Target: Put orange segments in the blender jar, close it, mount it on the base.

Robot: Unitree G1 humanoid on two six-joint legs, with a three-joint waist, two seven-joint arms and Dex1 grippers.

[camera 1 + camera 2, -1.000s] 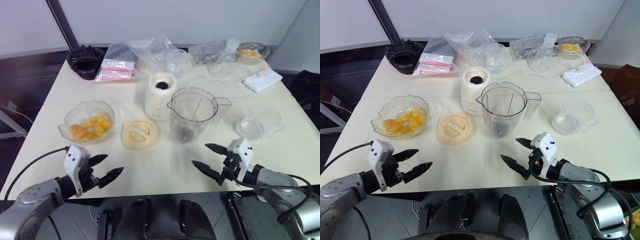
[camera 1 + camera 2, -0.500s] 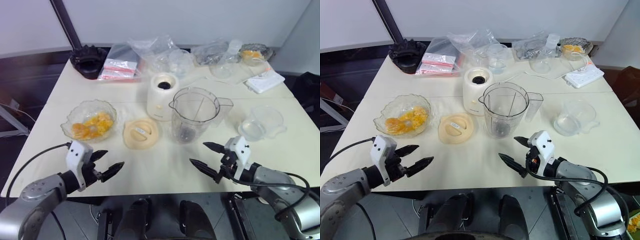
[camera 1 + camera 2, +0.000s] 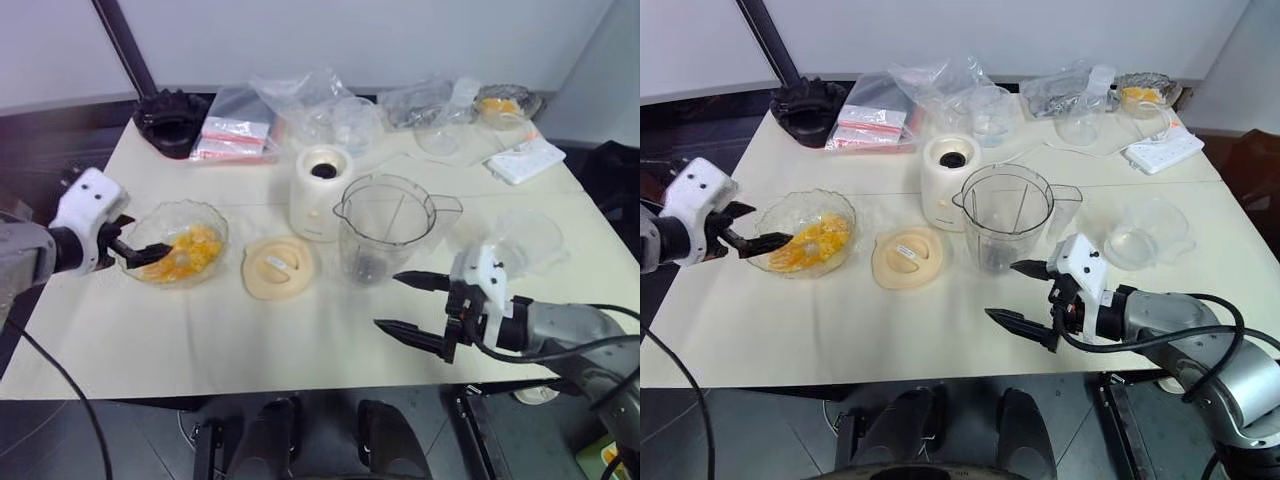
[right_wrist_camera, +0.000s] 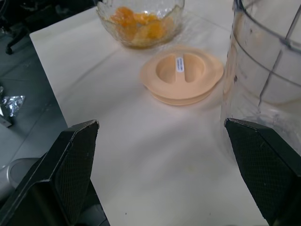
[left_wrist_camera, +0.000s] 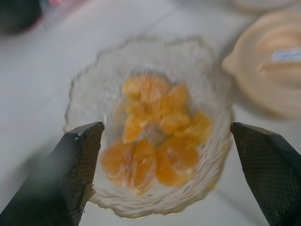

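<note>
The orange segments (image 5: 155, 136) lie heaped in a scalloped glass bowl (image 3: 152, 228) at the table's left. My left gripper (image 3: 145, 240) hovers open at the bowl's left rim, pointing down over the fruit, its fingers (image 5: 77, 169) spread either side of the pile with nothing between them. The clear blender jar (image 3: 385, 230) stands empty and upright at the centre, with the cream-white base (image 3: 322, 192) just behind it on the left. My right gripper (image 3: 386, 300) is open and empty in front of the jar, above the table.
A flat cream lid (image 3: 280, 268) lies between bowl and jar. A small clear cup (image 3: 520, 245) sits at the right. Along the back are a black crown-shaped part (image 3: 172, 120), plastic bags (image 3: 240, 130), a white power strip (image 3: 525, 160) and another glass bowl (image 3: 500, 105).
My left gripper has swung up from the table's front edge, forward and left, to the bowl's rim. The right gripper has lifted a little and rolled. Both stay open.
</note>
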